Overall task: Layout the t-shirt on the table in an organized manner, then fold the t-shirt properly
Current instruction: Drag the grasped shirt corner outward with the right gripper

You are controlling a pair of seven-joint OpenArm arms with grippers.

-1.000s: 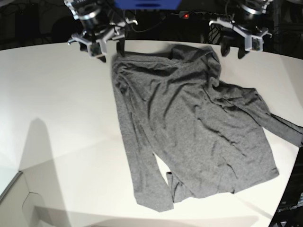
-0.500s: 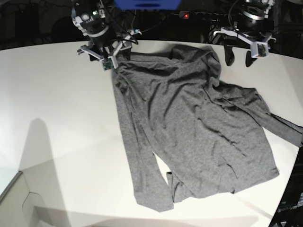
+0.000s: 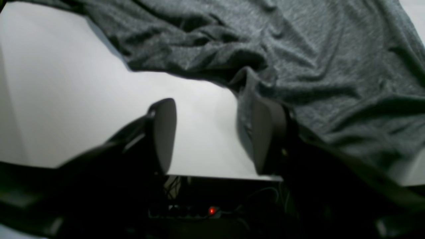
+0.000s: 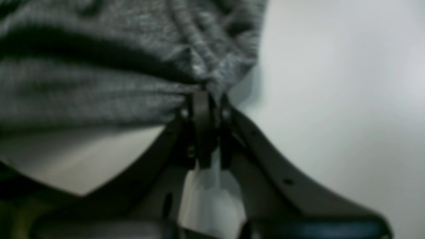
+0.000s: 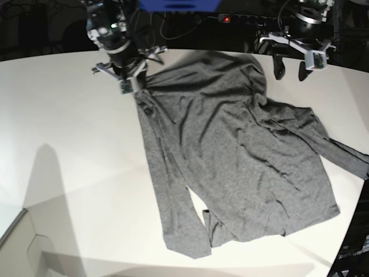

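Observation:
The dark-grey t-shirt [image 5: 230, 150] lies spread and wrinkled on the white table [image 5: 69, 144], one sleeve reaching the right edge. At the shirt's far-left corner my right gripper [image 5: 138, 77] is shut on a pinch of fabric. The right wrist view shows the closed fingertips [image 4: 206, 99] biting the t-shirt [image 4: 116, 66], which bunches and lifts off the table [image 4: 332, 83]. My left gripper [image 5: 290, 72] hangs open by the shirt's far-right corner. In the left wrist view the left gripper [image 3: 215, 132] has nothing between its fingers, and its right finger [image 3: 265, 132] hangs above the t-shirt [image 3: 298, 49] edge.
The table's far edge runs just behind both grippers, with dark space and a power strip with a red light [image 5: 226, 19] beyond it. A blue object [image 5: 179, 4] sits at the top centre. A grey ledge [image 5: 17, 231] cuts the near-left corner.
My right gripper dropped onto the shirt's far-left corner and shut on it. The far edge of the shirt has been pulled taut toward that gripper. The left gripper has barely moved.

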